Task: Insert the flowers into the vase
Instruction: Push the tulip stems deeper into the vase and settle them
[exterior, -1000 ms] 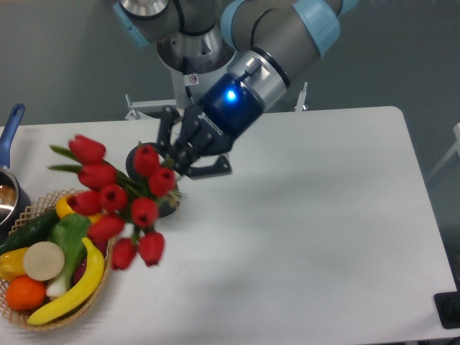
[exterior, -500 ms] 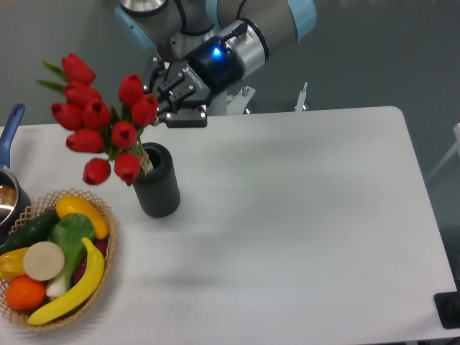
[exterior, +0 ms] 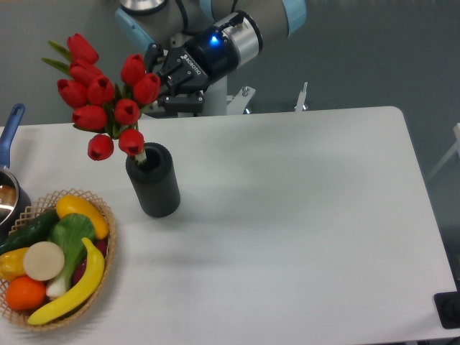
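The flowers, a bunch of red tulips with green stems, stand tilted to the left above the vase, a black ribbed cylinder on the left of the table. Their stem ends reach down into the vase's round mouth. My gripper is right beside the bunch's upper right buds, above and behind the vase. It appears shut on the flowers, though the buds hide the point of grip.
A wicker basket of colourful fruit and vegetables sits at the front left corner. A metal pot with a blue handle is at the left edge. The arm's base stands behind the table.
The bunch swung from lying low over the basket to upright over the vase. In the last half second the gripper and flowers moved back slightly together.
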Controlling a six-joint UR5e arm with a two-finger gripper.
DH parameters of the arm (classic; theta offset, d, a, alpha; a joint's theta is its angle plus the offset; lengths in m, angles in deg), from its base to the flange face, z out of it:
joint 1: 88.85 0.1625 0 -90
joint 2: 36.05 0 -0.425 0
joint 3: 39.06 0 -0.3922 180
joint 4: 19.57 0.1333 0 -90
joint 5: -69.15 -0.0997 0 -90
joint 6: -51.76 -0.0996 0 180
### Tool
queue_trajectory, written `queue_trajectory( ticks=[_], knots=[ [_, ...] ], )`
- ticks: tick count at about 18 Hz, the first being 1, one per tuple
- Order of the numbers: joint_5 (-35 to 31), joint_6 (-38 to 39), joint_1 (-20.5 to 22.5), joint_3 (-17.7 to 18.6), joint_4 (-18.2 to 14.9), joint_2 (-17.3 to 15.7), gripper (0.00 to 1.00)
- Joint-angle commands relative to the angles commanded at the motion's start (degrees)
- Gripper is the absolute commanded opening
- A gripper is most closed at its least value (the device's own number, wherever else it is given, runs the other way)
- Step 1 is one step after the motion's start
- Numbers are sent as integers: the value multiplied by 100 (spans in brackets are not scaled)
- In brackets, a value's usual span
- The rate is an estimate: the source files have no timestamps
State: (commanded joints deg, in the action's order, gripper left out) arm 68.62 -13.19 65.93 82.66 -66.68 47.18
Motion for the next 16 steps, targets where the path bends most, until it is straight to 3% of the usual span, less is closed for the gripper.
queue_trajectory(
  ticks=[6,16],
  knots=[
    [0,-9,123,79,9,-70,1],
    [0,-650,141,711,9,-185,4]
  ],
)
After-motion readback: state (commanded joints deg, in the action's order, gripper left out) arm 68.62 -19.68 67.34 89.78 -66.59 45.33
